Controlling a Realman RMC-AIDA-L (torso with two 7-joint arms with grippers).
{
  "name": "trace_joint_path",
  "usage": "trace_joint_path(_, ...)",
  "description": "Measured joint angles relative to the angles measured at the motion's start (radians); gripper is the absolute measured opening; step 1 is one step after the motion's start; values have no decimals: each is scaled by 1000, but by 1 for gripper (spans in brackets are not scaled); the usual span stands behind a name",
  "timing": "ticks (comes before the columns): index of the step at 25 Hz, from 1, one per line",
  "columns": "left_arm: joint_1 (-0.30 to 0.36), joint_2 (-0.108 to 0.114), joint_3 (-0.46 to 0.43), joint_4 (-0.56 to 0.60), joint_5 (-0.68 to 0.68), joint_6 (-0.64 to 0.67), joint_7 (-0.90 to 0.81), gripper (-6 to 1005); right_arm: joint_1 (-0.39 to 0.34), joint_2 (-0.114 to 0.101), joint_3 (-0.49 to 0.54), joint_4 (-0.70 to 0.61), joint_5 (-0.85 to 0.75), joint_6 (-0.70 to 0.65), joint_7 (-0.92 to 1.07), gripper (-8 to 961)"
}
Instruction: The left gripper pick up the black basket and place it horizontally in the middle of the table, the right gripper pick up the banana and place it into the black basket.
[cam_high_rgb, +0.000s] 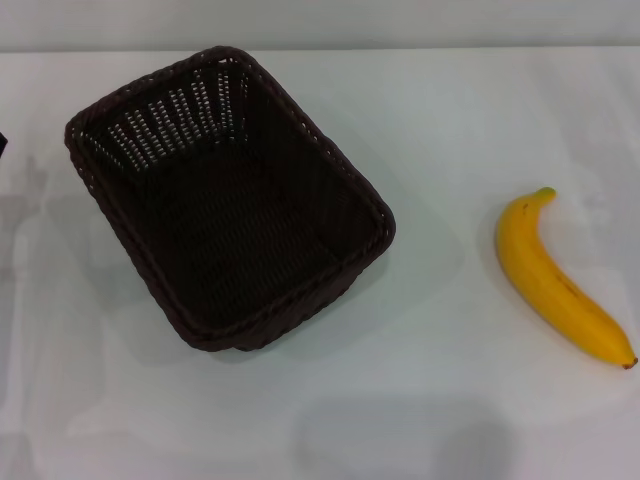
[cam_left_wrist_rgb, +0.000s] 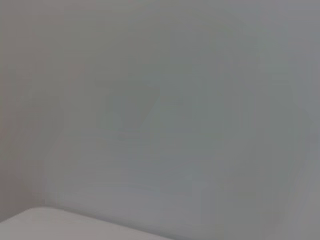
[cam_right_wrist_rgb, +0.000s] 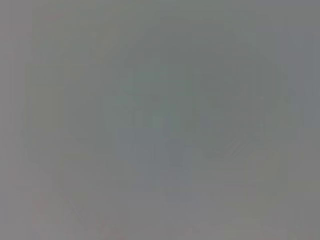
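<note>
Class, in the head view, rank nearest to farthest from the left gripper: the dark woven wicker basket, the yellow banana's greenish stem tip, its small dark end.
Left gripper, left edge:
1. Dark woven wicker basket, left-centre.
2. Banana's greenish stem tip, right.
3. Banana's dark end, far right.

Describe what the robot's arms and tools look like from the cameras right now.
Almost nothing shows. In the head view only a small black sliver sits at the left edge, likely part of the left arm; its shape and markings cannot be told. The right arm is out of view. Both wrist views show blank grey.
</note>
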Motion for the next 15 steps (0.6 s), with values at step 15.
trace_joint_path(15, 17, -2, 0, -56, 4, -123, 2, 875, -12, -6, 6, -29, 0, -13, -5, 843)
